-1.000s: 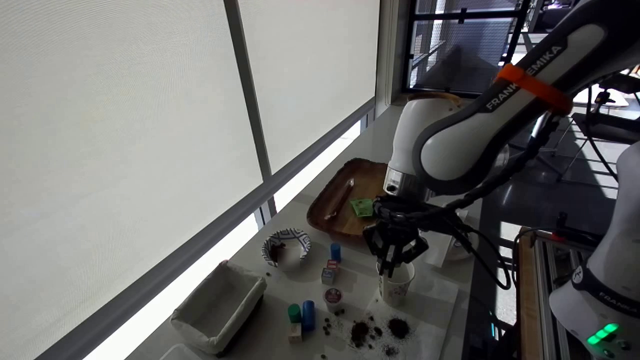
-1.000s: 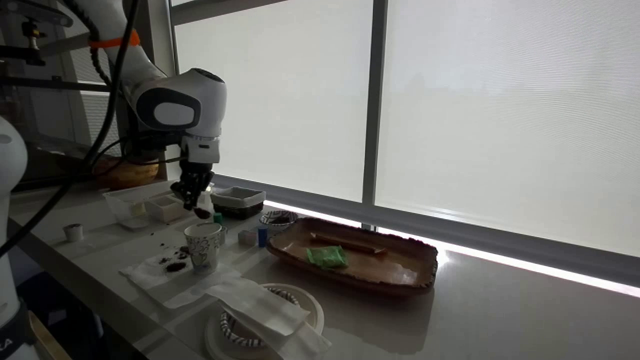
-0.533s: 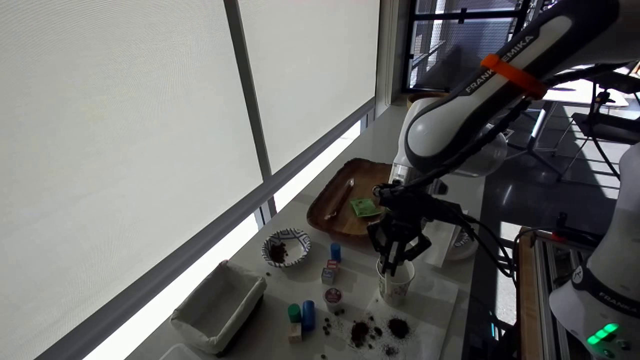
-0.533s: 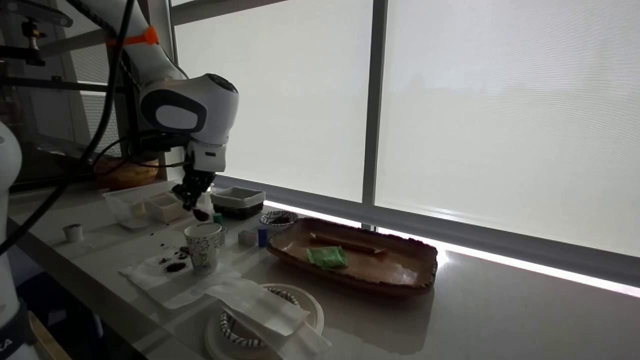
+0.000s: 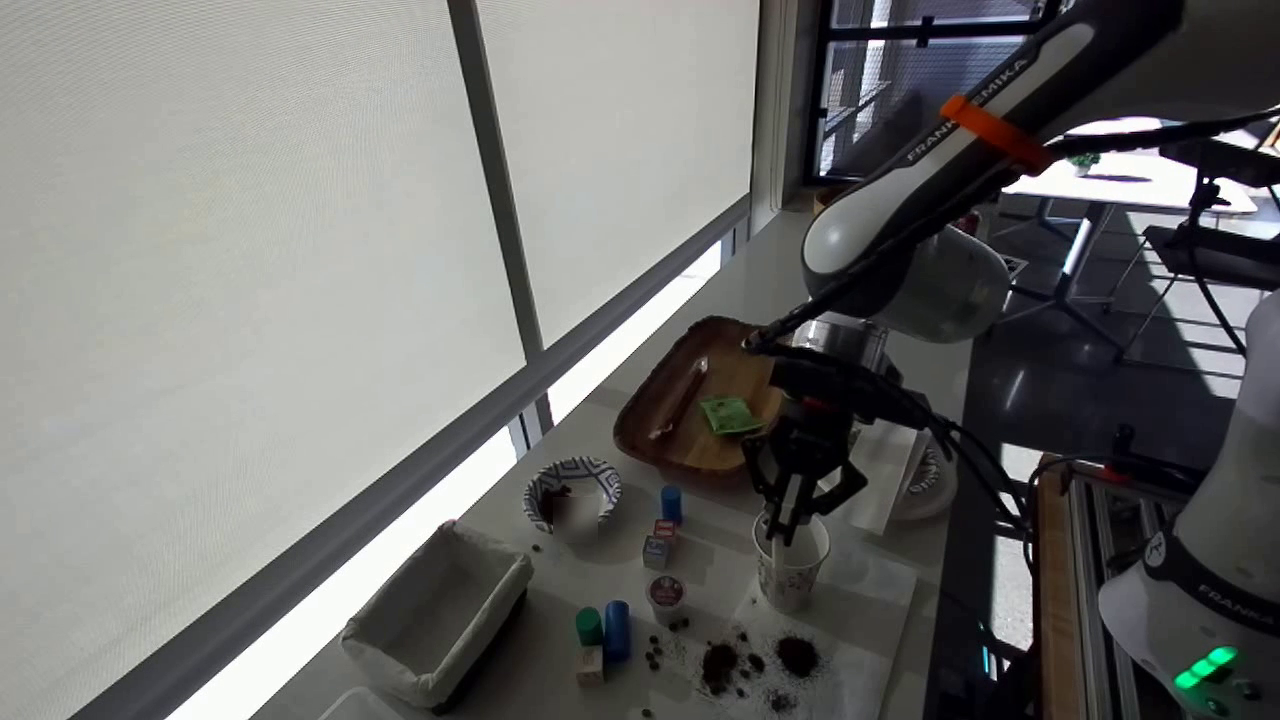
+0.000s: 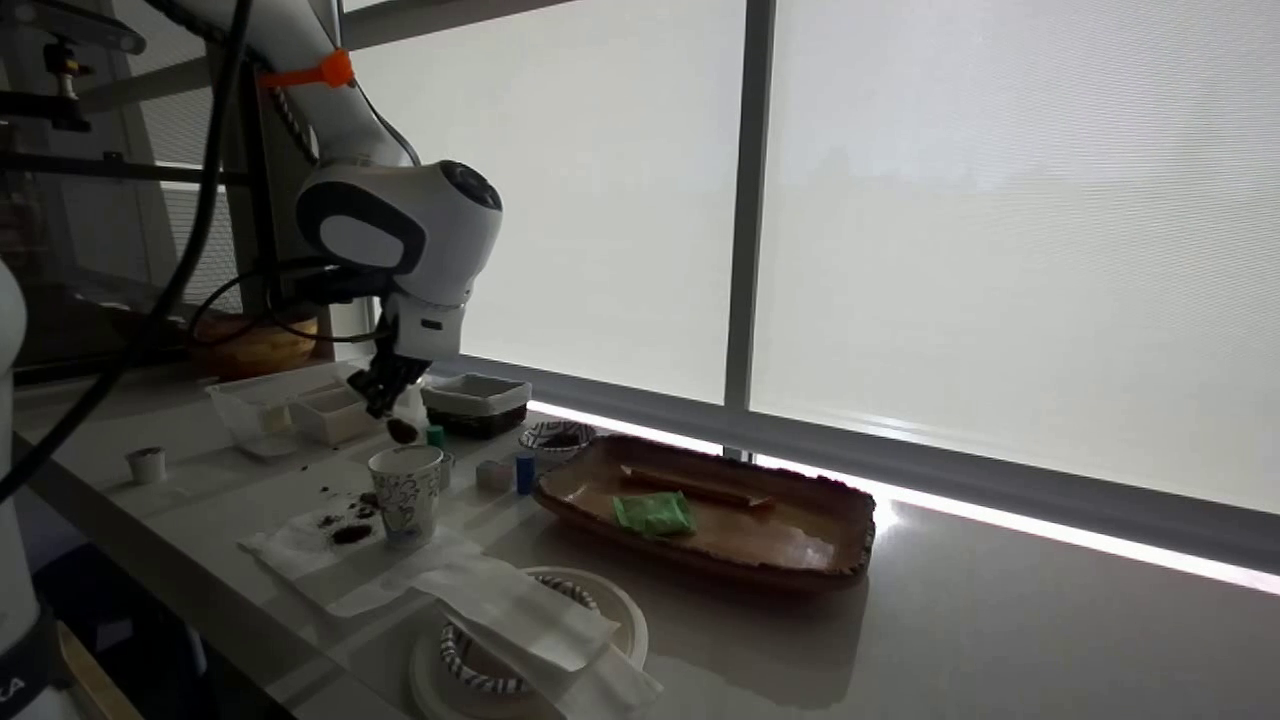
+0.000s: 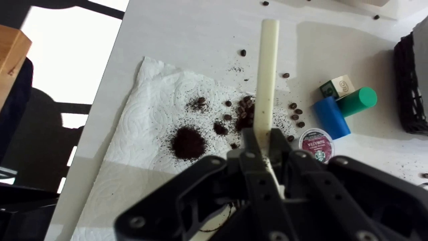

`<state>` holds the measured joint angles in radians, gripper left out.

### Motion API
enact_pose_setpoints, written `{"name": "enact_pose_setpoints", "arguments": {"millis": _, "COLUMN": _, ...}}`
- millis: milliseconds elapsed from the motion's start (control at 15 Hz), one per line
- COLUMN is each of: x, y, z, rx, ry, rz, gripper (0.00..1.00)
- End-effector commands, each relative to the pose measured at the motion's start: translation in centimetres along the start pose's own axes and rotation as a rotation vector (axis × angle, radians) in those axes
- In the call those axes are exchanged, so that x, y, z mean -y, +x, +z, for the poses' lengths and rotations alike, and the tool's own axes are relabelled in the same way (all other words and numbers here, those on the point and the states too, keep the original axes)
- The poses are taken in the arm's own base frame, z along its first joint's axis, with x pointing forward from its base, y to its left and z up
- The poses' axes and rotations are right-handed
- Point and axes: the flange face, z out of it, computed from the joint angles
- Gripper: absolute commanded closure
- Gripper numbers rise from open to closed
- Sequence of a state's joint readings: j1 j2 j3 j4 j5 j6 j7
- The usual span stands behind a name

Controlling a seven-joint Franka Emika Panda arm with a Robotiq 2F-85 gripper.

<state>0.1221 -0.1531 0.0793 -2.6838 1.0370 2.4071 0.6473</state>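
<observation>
My gripper [image 7: 264,142] is shut on the handle of a cream-coloured spoon [image 7: 266,73]. The handle points up and away in the wrist view. In an exterior view the spoon's dark oval end [image 6: 402,431] shows below the gripper [image 6: 380,405], close above the rim of a patterned paper cup [image 6: 407,505]. The cup [image 5: 790,583] stands upright below the gripper [image 5: 783,530] in the other view too. I cannot tell whether the spoon end is right over the opening. A paper towel [image 7: 152,97] bears a dark heap of grounds [image 7: 188,143].
A Sumatra pod [image 7: 317,144], a blue cylinder [image 7: 331,117], a green cylinder [image 7: 357,101] and a letter block [image 7: 337,87] lie nearby. A patterned bowl [image 5: 607,487], lined basket [image 5: 440,600], and wooden tray [image 5: 640,425] holding a green packet [image 5: 729,414] stand around.
The forearm and wrist have swung and the hand has tilted further. The fingertips and spoon have shifted only slightly, with the spoon's dark end a little lower. The cup has not moved.
</observation>
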Motion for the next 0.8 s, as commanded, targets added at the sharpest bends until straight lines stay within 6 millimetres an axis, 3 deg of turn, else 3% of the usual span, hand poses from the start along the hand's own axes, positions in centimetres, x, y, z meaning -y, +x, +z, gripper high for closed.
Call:
{"name": "enact_pose_setpoints", "arguments": {"millis": 0, "x": -0.9, "y": 0.8, "z": -0.4, "rx": 0.074, "ry": 0.055, "rz": 0.0, "gripper": 0.96}}
{"name": "enact_pose_setpoints", "arguments": {"millis": 733, "x": -2.9, "y": 3.6, "z": -1.2, "rx": 0.247, "ry": 0.239, "rz": 0.017, "gripper": 0.96}}
